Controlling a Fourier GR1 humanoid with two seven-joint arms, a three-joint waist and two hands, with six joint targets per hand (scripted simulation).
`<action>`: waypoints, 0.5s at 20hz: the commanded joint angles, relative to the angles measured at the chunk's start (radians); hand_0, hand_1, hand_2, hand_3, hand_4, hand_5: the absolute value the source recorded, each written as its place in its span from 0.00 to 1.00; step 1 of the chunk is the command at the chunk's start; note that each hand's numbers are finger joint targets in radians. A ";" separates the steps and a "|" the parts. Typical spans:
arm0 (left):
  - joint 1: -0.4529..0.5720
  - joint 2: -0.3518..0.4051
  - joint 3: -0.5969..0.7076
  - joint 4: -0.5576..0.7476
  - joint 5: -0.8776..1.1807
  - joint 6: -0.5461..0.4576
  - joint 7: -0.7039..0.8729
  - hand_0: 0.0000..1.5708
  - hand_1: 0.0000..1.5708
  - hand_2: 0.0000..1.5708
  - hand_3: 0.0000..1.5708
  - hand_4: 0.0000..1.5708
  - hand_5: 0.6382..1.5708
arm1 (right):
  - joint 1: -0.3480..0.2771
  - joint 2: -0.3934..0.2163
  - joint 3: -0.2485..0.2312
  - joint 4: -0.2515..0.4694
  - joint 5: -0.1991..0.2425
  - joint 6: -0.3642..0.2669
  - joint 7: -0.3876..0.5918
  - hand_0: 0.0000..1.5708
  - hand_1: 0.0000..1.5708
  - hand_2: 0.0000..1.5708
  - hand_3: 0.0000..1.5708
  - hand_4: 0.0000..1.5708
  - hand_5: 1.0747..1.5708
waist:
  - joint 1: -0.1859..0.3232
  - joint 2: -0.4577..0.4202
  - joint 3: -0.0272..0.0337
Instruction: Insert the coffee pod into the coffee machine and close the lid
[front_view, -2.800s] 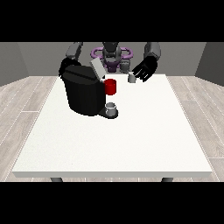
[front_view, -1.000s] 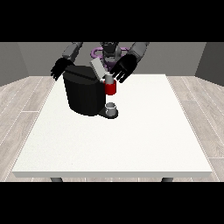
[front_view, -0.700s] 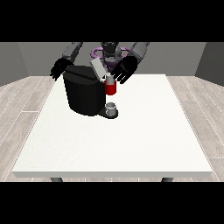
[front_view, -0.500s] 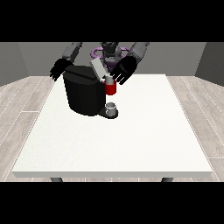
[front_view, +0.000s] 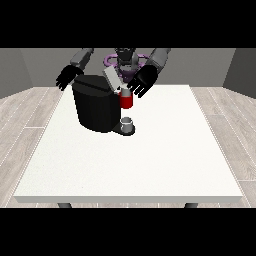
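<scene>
Hand (front_view: 141, 81) over white table (front_view: 150, 160) (wood floor (front_view: 22, 117)) — grey walls (front_view: 22, 67).

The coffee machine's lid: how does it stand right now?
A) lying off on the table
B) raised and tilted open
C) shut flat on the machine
B: the grey lid sticks up at a slant above the black coffee machine, with the hand at the view's right just beside it.
</scene>
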 joint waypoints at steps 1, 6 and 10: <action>-0.021 -0.015 -0.003 -0.008 -0.001 -0.004 -0.006 0.77 0.77 0.78 0.69 0.29 1.00 | -0.032 -0.014 -0.025 0.032 0.004 -0.010 -0.033 0.00 0.00 0.00 0.00 0.28 1.00 | 0.016 0.046 -0.0006; -0.025 0.015 -0.009 -0.001 -0.020 -0.019 -0.012 0.71 0.71 0.74 0.63 0.28 1.00 | -0.049 -0.024 -0.042 0.013 -0.016 -0.012 0.019 0.00 0.00 0.00 0.00 0.23 1.00 | 0.017 0.028 -0.0007; -0.041 -0.016 -0.033 -0.024 -0.042 -0.011 0.007 0.68 0.68 0.71 0.60 0.24 1.00 | -0.027 0.024 -0.014 0.063 0.011 -0.035 -0.060 0.00 0.00 0.00 0.00 0.26 1.00 | 0.041 0.028 -0.0004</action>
